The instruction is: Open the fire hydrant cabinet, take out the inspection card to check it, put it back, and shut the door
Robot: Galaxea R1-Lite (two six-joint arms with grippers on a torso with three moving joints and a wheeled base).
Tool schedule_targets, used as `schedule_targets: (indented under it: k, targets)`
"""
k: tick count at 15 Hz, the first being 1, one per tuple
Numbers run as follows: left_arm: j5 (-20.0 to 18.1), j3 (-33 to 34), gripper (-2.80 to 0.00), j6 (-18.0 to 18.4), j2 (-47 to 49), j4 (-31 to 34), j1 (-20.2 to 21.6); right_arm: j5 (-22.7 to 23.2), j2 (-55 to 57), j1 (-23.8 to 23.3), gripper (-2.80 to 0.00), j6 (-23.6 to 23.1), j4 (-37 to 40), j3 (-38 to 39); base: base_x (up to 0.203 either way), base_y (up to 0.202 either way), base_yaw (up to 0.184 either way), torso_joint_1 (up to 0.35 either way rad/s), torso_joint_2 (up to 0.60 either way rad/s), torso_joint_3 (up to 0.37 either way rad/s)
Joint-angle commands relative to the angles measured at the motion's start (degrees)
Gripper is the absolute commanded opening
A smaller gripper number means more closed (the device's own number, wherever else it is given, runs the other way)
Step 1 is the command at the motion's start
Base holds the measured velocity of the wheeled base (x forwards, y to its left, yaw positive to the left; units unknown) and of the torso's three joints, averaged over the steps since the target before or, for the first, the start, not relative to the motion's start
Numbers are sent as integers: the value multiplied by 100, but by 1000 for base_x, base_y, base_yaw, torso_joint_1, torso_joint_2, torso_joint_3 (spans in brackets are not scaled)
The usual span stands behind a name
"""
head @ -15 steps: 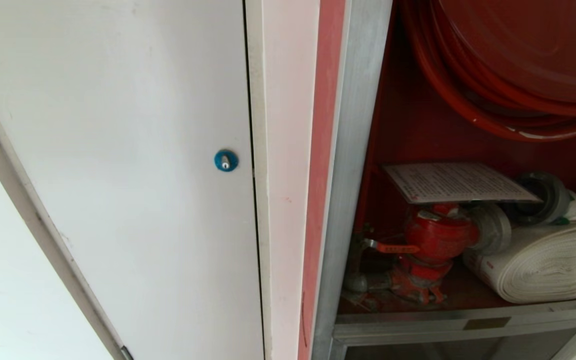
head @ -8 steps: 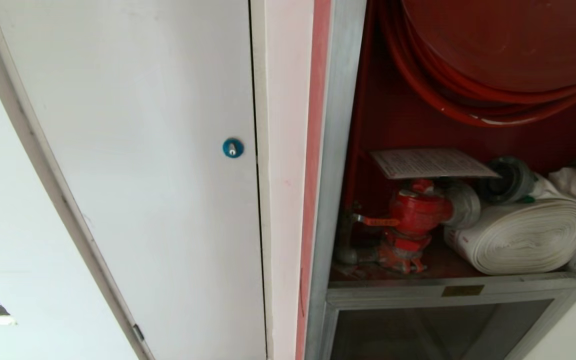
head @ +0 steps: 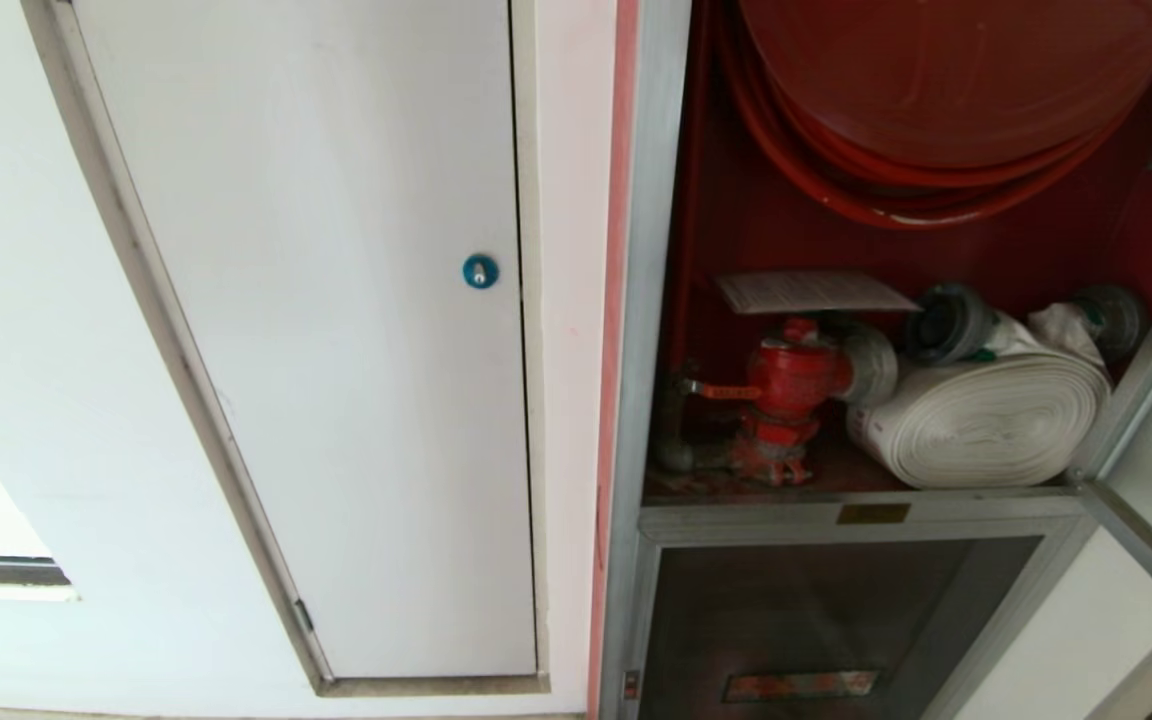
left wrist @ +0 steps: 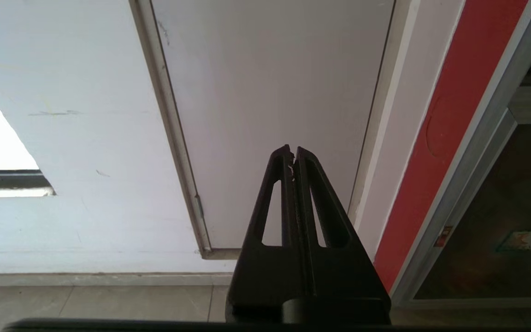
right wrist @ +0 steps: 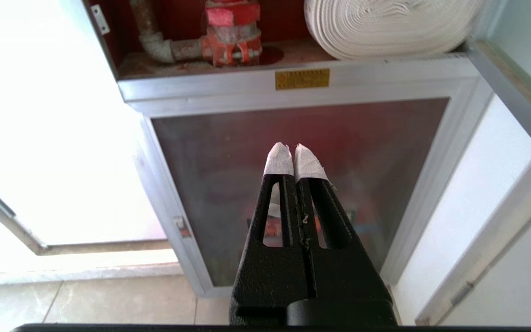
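The fire hydrant cabinet (head: 651,300) is standing open, its red interior exposed between silver aluminium frame members. The inspection card (head: 811,291) is lying roughly flat inside, resting on top of the red valve (head: 786,385), with its near edge projecting past the valve body toward the cabinet's left frame. The card is sitting just below the red hose reel (head: 936,90), which is filling the upper part of the compartment. A coiled white hose (head: 981,420) is lying beside the valve on the right, touching the compartment floor. The door (head: 1151,470) is swung outward at the right edge of the head view, its aluminium frame running diagonally away from the opening. Below the compartment sill, the lower glass panel (head: 816,610) is sitting closed, carrying a reddish label near its bottom edge.

The right claw (right wrist: 293,150) is hovering in front of the lower glass panel, below the sill, with its white-taped tips pressed together and pinching nothing. Open room is showing between it and the panel face.

The left claw (left wrist: 292,151) is hanging before the white door (head: 336,300) to the left of the cabinet, tips pressed together and empty. The white door is carrying a blue round lock (head: 480,271) close to its right edge.
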Motion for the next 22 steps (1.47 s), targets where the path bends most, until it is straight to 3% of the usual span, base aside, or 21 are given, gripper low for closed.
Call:
schedule_targets:
  k: [1, 22]
  targets:
    - [2, 70, -280, 1, 7, -3, 1, 0, 9, 2, -280, 2, 2, 6, -196, 0, 3, 1, 5, 1]
    - [2, 70, -280, 1, 7, -20, 1, 0, 9, 2, -280, 2, -7, 7, -181, 0, 1, 2, 1, 4]
